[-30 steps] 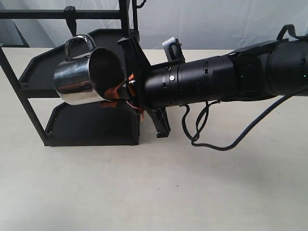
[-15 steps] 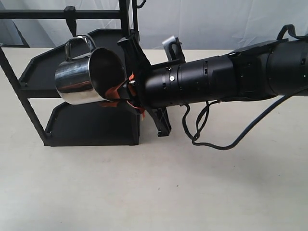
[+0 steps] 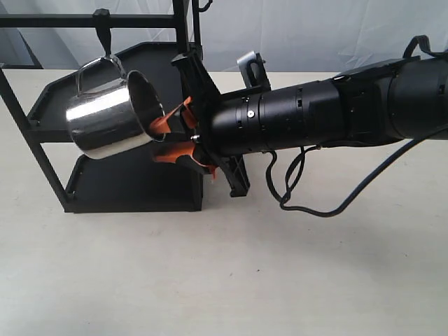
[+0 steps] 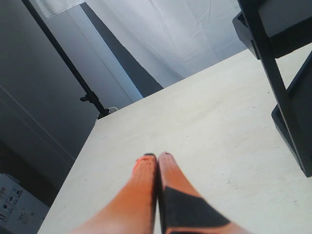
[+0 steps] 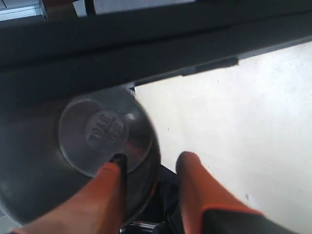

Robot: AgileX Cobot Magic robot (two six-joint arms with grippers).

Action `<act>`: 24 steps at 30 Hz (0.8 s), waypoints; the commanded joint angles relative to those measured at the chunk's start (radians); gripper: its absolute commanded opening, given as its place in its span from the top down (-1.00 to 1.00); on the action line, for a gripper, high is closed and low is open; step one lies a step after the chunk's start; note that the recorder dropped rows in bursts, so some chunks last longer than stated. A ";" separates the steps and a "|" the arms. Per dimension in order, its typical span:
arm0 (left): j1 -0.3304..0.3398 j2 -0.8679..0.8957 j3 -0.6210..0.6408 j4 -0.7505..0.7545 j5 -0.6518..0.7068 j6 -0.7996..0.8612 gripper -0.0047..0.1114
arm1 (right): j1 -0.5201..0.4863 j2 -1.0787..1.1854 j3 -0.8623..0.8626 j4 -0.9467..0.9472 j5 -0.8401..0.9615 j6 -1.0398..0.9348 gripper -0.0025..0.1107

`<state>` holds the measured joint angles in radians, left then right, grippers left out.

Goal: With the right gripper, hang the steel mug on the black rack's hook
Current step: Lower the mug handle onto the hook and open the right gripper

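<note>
The steel mug [image 3: 105, 126] hangs tilted in front of the black rack [image 3: 70, 21], its open mouth facing my right arm. Its handle loop [image 3: 94, 65] meets the lower end of the hook [image 3: 105, 33] under the top bar. My right gripper [image 3: 159, 140] is open, orange fingers spread at the mug's rim. In the right wrist view one finger [image 5: 109, 183] reaches inside the mug [image 5: 105, 129] and the other stays outside, neither pressing the wall. My left gripper [image 4: 157, 157] is shut on nothing, well above the table.
The rack's two shelves [image 3: 133, 185] stand behind and below the mug, with a post [image 3: 183, 28] beside my right wrist. A black cable [image 3: 315, 210] hangs in a loop in the air under the right arm. A rack post [image 4: 278, 87] stands close to the left gripper.
My right gripper's fingers have spread apart and let go of the mug's rim. The mug has swung left and a little down, its handle now at the hook.
</note>
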<state>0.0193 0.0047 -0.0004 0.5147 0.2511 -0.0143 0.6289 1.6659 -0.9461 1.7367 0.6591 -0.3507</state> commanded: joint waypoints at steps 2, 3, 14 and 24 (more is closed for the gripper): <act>-0.001 -0.005 0.000 -0.001 -0.008 -0.002 0.89 | -0.001 -0.003 -0.006 0.008 0.019 -0.016 0.31; -0.001 -0.005 0.000 -0.001 -0.008 -0.002 0.89 | -0.001 -0.003 -0.006 0.008 0.024 -0.019 0.31; -0.001 -0.005 0.000 -0.001 -0.008 -0.002 0.89 | -0.061 -0.072 -0.006 0.007 0.052 -0.088 0.31; -0.001 -0.005 0.000 -0.001 -0.008 -0.002 0.89 | -0.129 -0.163 -0.006 -0.196 0.097 -0.038 0.31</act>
<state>0.0193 0.0047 -0.0004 0.5147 0.2511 -0.0143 0.5071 1.5223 -0.9461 1.5770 0.7295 -0.3970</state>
